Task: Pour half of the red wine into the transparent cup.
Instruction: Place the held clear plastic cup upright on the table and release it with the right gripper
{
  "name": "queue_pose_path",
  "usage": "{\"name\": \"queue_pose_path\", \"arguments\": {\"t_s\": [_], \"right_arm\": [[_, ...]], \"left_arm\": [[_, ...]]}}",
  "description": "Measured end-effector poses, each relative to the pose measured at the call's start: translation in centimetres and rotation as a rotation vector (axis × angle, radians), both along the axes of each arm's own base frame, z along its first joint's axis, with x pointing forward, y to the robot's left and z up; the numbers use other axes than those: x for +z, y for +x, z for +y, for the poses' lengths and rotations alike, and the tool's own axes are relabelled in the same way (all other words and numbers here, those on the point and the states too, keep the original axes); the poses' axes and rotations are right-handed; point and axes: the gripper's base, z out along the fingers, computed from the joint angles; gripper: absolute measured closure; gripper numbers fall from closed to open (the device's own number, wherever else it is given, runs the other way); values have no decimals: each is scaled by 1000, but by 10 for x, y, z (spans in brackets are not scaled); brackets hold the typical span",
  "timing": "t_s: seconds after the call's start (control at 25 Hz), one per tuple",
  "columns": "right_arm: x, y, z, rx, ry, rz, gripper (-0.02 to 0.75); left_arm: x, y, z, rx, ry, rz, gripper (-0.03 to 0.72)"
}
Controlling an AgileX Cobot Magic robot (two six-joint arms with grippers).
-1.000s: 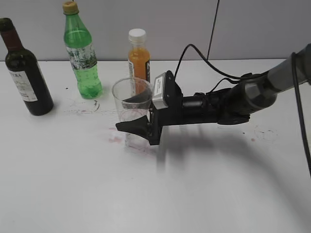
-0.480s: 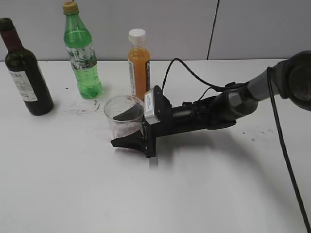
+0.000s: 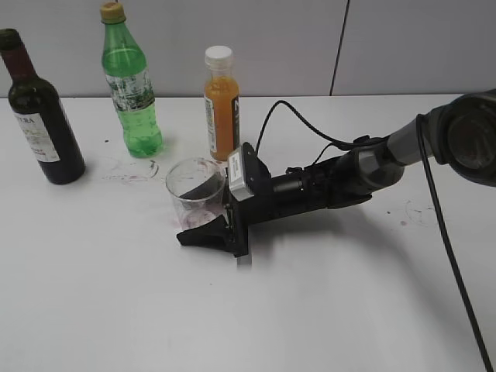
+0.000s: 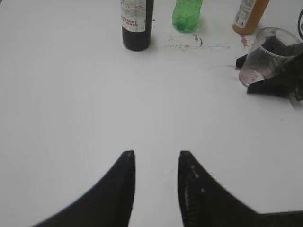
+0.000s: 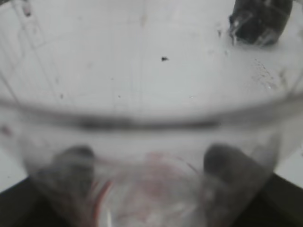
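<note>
The red wine bottle [image 3: 46,132], dark glass with a white label, stands upright at the far left; the left wrist view shows its lower part [image 4: 136,23]. The transparent cup [image 3: 195,190] stands on the table in the middle, reddish stains at its bottom. My right gripper [image 3: 194,215] lies low along the table with a black finger on each side of the cup [image 4: 265,56]. In the right wrist view the cup [image 5: 151,118] fills the frame, and both fingers show blurred through its wall. My left gripper [image 4: 156,153] hovers open over bare table, well short of the bottle.
A light green plastic bottle [image 3: 132,93] and an orange juice bottle [image 3: 221,101] stand behind the cup. Faint red stains [image 3: 132,170] mark the white table [image 3: 349,310] near the green bottle. The right arm's cable loops above its wrist.
The right gripper has carried the cup down and slightly left, from held above the table to standing on it. The left gripper shows no change.
</note>
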Motion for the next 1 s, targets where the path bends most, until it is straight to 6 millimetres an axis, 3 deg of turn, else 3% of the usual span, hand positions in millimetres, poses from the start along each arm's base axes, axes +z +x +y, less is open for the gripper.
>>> {"name": "queue_pose_path", "arguments": {"t_s": [0.12, 0.24, 0.52, 1.0], "right_arm": [[-1, 0, 0, -4, -1, 17, 104], [-1, 0, -1, -6, -1, 25, 71], [-1, 8, -17, -3, -13, 22, 70], [6, 7, -74, -61, -62, 51, 70]], "left_arm": [[0, 0, 0, 0, -1, 0, 456], [0, 0, 0, 0, -1, 0, 456], [0, 0, 0, 0, -1, 0, 456], [0, 0, 0, 0, -1, 0, 456]]}}
